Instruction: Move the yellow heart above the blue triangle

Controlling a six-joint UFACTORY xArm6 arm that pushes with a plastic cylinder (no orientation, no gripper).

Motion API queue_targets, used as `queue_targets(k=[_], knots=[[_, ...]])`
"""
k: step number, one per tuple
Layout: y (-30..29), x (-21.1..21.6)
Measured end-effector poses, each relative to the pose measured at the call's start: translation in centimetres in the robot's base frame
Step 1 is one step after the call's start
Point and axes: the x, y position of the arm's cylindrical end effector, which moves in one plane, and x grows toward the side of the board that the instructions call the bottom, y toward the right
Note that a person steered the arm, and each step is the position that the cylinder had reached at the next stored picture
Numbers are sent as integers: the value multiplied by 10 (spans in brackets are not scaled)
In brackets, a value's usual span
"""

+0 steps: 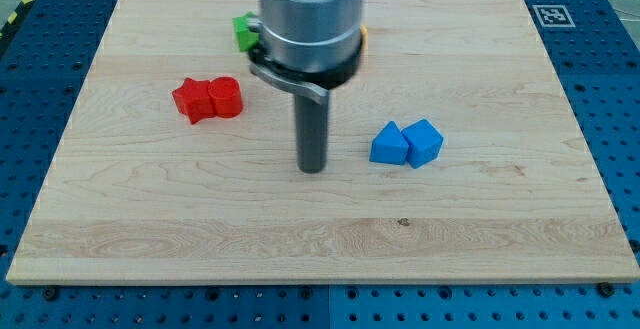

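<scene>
The yellow heart cannot be made out: only a thin orange-yellow sliver peeks past the right side of the grey metal arm housing, near the top edge of the pale wooden board, so its pointing direction and long axis cannot be told. A green plastic block is likewise half hidden at the housing's left, its shape unclear. My tip, the blunt end of a straight dark rod, rests on the board near the middle, holding nothing and touching no block. The blue plastic triangle lies right of the tip, touching a blue cube-like block. Left of the rod, a red star-like block touches a red rounded block.
</scene>
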Motion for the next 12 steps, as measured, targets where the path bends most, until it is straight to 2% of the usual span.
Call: queue_targets(k=[1, 2, 4, 5, 7, 9, 10, 12], knots=[[-19, -19], [-28, -58], [-24, -127], [-18, -148], [23, -161], [24, -187], [47, -187], [58, -187]])
